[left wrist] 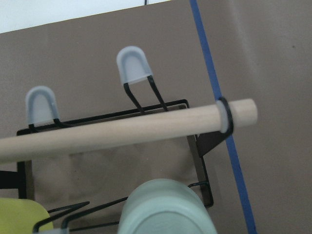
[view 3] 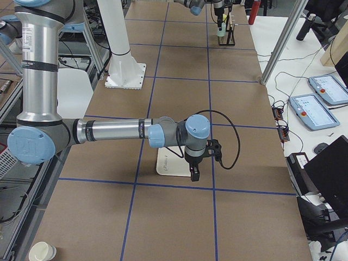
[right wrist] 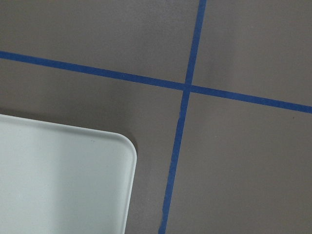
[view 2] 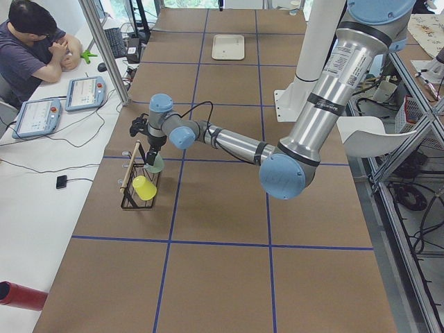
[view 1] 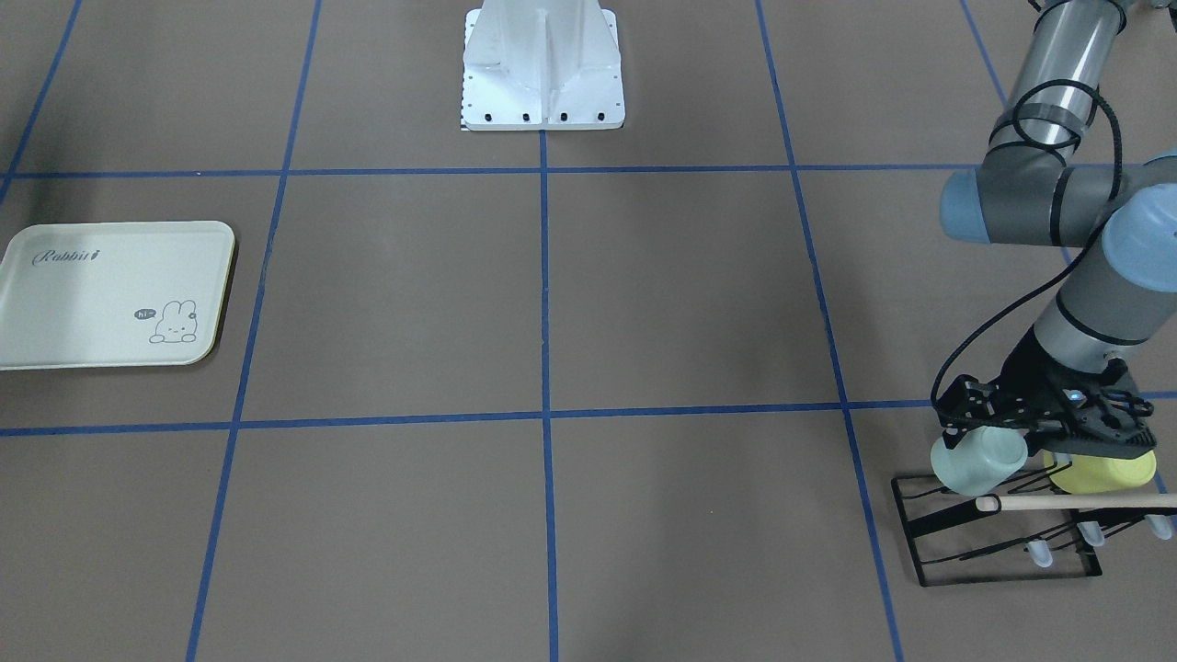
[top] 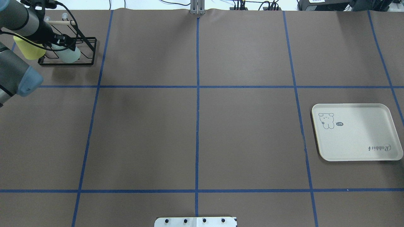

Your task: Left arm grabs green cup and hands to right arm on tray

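Note:
The green cup [view 1: 977, 462] hangs tilted on a black wire rack [view 1: 1002, 552] at the table's far left corner, next to a yellow-green cup [view 1: 1103, 471]. It also shows in the overhead view [top: 70, 55] and fills the bottom of the left wrist view [left wrist: 165, 212]. My left gripper [view 1: 1016, 430] is right at the cup from above; its fingers are hidden, so I cannot tell whether they are closed on it. The cream tray [top: 356, 135] lies empty at the right side. My right gripper [view 3: 194, 173] hovers over the tray's edge [right wrist: 58, 180]; I cannot tell whether it is open or shut.
The rack carries a wooden dowel [left wrist: 122, 131] across its top and several capped prongs [left wrist: 134, 63]. The white robot pedestal [view 1: 542, 64] stands at mid-table. An operator [view 2: 35, 41] sits beyond the far side of the table, toward the tray's end.

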`<act>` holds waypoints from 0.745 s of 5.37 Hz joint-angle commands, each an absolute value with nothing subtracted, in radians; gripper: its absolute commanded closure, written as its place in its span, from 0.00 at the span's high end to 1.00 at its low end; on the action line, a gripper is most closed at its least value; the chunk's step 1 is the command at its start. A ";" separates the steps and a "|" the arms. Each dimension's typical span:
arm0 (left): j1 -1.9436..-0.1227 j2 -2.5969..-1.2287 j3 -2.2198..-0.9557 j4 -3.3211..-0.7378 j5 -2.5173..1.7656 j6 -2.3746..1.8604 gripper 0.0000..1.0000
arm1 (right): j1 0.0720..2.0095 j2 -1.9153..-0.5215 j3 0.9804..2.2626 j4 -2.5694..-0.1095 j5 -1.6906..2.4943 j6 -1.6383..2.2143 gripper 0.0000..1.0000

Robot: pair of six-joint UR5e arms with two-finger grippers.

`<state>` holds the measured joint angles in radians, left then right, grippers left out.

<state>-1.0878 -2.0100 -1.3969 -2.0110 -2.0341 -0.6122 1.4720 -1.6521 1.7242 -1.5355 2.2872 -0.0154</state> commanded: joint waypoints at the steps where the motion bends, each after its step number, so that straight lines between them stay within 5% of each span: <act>1: -1.091 -2.010 -1.408 -2.011 -2.034 -0.611 0.41 | 1.473 -1.652 1.724 -1.536 2.287 -0.015 1.00; 4: -1.121 -1.974 -1.501 -2.008 -2.046 -0.609 0.26 | 1.473 -1.652 1.726 -1.536 2.287 -0.015 1.00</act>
<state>-1.1079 -1.9905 -1.4628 -2.0086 -2.0415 -0.6100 1.4726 -1.6521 1.7256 -1.5355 2.2872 -0.0154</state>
